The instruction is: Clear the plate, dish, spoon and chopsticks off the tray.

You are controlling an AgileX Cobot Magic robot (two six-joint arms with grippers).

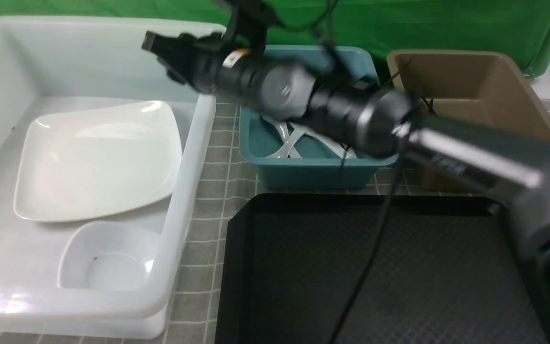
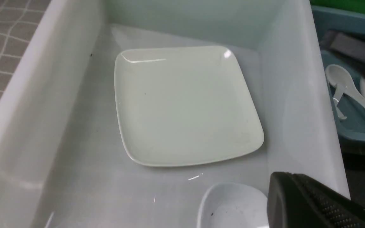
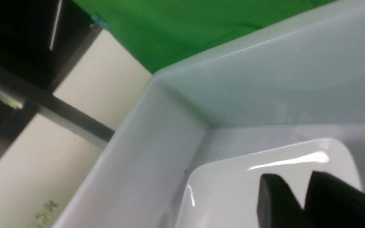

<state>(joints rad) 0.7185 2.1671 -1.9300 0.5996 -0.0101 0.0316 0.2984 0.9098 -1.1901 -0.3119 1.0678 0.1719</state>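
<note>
The black tray lies nearest. Left of it, in the white tub, the dish sits by the near right corner, the plate farther back. My left claw is pinched shut; my right claw, blurred, seems slightly parted, reaching over the tub's right edge. Spoons lie in the teal tub beyond the tray.

A front camera looks forward and down over a big translucent white plastic tub and a black rectangular plastic tray. The left wrist camera peers steeply down into the tub from close above; the right wrist camera, tilted, looks across it toward a green cloth. All three share the glossy white square plate.
</note>
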